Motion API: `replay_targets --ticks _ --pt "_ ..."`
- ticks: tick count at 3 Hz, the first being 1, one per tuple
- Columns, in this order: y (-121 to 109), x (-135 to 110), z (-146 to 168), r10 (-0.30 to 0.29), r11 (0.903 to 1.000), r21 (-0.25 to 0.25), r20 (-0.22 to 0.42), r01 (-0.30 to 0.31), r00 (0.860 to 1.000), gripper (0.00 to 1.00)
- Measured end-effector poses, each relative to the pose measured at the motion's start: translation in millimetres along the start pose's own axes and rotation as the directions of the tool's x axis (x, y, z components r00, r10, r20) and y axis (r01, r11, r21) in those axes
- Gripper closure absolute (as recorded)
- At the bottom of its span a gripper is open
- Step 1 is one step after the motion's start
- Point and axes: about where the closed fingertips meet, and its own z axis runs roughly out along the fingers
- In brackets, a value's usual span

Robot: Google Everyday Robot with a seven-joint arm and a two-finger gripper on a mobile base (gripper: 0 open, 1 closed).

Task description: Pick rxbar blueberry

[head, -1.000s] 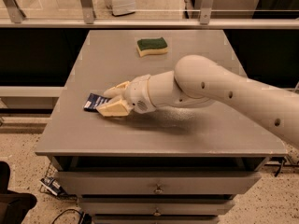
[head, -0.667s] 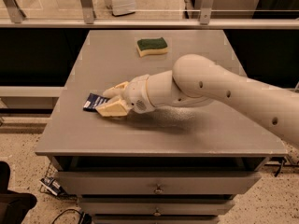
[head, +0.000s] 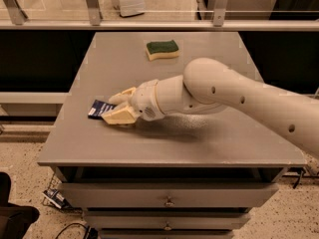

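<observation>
Grey surface [head: 234, 148] fills the middle of the frame, with drawers [head: 169, 201] under its front edge and a railing across the top. I have the gripper [head: 110, 108] low at the left-centre of the frame, at the end of the white arm [head: 224, 91] that reaches in from the right. Its fingers [head: 119, 117] are closed, one on the upper side and one on the lower side of the rxbar blueberry [head: 98, 108]. The bar lies flat, its right end between the fingertips and its left end poking out toward the left edge.

To do this well, I judge I should keep the fingers closed on the wrapper, then lift slowly. The wrapper is thin and slick, so a shallow pinch on the crinkled end could slip or skid the bar leftward.

That left edge is near the bar, so any shove in that direction risks sending it to the floor. Upward and rightward there is open room. The sponge [head: 162, 49] sits well apart in the upper middle, out of my lifting path.
</observation>
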Motion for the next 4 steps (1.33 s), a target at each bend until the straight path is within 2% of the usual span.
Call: replay_targets --ticks 1,2,3,4 --pt "0 -22 -18 -0.042 0.9991 0.001 0.016 0.042 0.999 1.0" --pt "1 -53 -50 -0.095 0.9955 0.0 0.039 0.095 0.995 1.0" --pt "4 -94 -87 -0.162 0.9868 0.008 0.028 0.162 0.986 1.0" --pt "7 -134 -115 -0.228 0.9733 0.025 0.009 0.228 0.974 1.0"
